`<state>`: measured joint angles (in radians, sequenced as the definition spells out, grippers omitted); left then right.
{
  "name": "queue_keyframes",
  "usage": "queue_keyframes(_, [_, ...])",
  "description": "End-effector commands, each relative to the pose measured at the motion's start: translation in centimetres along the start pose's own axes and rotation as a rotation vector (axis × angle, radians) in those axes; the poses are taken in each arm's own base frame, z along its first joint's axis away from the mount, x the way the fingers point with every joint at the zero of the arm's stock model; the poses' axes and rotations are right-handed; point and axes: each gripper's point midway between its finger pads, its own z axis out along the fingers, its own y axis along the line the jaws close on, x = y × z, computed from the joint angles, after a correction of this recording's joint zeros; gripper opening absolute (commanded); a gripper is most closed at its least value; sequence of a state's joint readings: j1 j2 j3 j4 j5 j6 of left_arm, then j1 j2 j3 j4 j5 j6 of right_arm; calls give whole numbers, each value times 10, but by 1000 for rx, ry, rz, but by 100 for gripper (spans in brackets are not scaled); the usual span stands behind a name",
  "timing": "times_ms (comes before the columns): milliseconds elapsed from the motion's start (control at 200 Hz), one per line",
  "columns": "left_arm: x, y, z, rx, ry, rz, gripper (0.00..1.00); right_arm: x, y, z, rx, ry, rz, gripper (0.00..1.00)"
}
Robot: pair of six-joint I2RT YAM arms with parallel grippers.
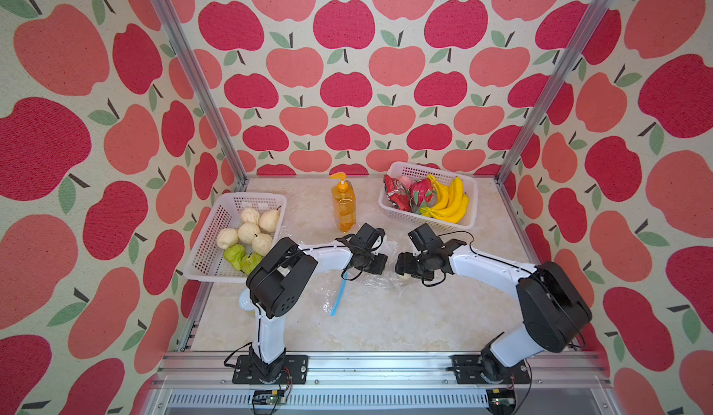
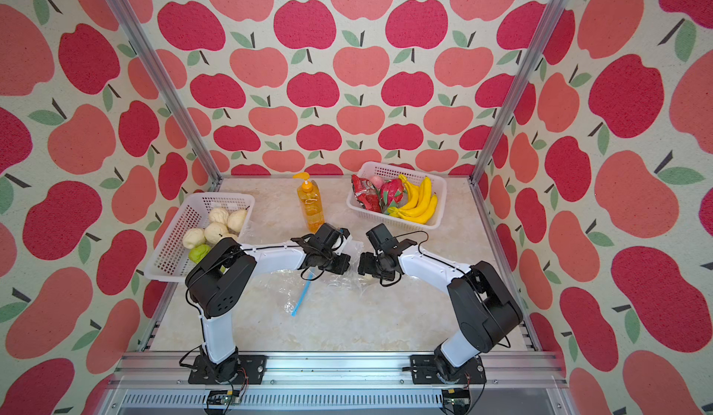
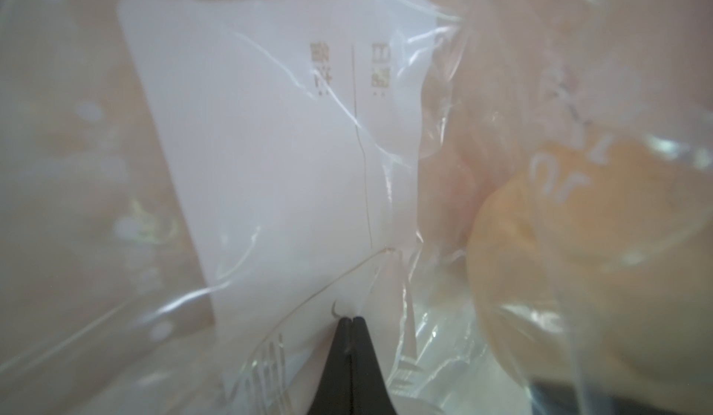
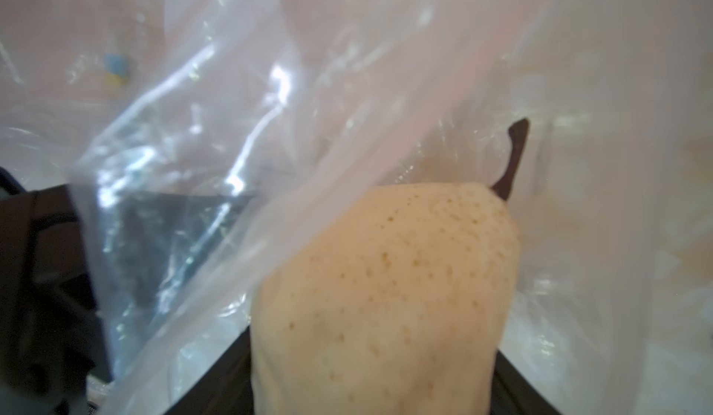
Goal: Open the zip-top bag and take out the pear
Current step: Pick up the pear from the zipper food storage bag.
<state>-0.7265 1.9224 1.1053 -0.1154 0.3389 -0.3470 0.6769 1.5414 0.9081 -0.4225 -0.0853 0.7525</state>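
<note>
The clear zip-top bag [image 1: 328, 289] lies crumpled mid-table in both top views, its blue zip strip [image 1: 339, 291] running toward the front. My left gripper [image 1: 378, 264] is shut on the bag's film; in the left wrist view its tips [image 3: 352, 318] pinch plastic beside a white label [image 3: 270, 162]. Facing it, my right gripper [image 1: 403, 272] is shut on the pale, speckled pear [image 4: 386, 297], which fills the gap between both fingers [image 4: 235, 374] with its brown stem [image 4: 513, 162] pointing away. Bag film [image 4: 193, 123] still drapes over the pear. Only a sliver of pear [image 2: 369, 277] shows from above.
A white basket [image 1: 200, 255] with several pale and green fruits sits at the left edge. An orange pump bottle [image 1: 343, 204] stands just behind my grippers. Another white basket [image 1: 424, 216] with bananas and red fruit is at the back right.
</note>
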Motion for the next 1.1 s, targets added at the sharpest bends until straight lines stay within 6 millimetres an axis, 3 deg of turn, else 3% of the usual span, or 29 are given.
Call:
queue_keyframes(0, [46,34,7,-99,140,-46,0,-4,-9,-25,19,-41,-13,66])
queue_keyframes(295, [37,32,-3,-96,122,-37,0,-3,-34,-78,-49,-118,16,64])
queue_keyframes(540, [2,2,-35,-15,45,33,8,-9,-17,-118,-316,-187,-39,62])
queue_keyframes(610, [-11,-9,-49,10,12,54,17,-10,-13,-125,-334,-202,-79,62])
queue_keyframes(750, [-38,-31,-88,90,-79,75,54,-10,-1,-134,-382,-210,-189,63])
queue_keyframes(815, [-48,-38,-105,133,-112,58,65,-12,4,-137,-404,-226,-238,63])
queue_keyframes(940, [-66,-54,-139,263,-166,22,74,-17,16,-144,-450,-261,-333,64])
queue_keyframes(1096, [-79,-73,-173,401,-186,-6,79,-22,33,-149,-505,-318,-501,64])
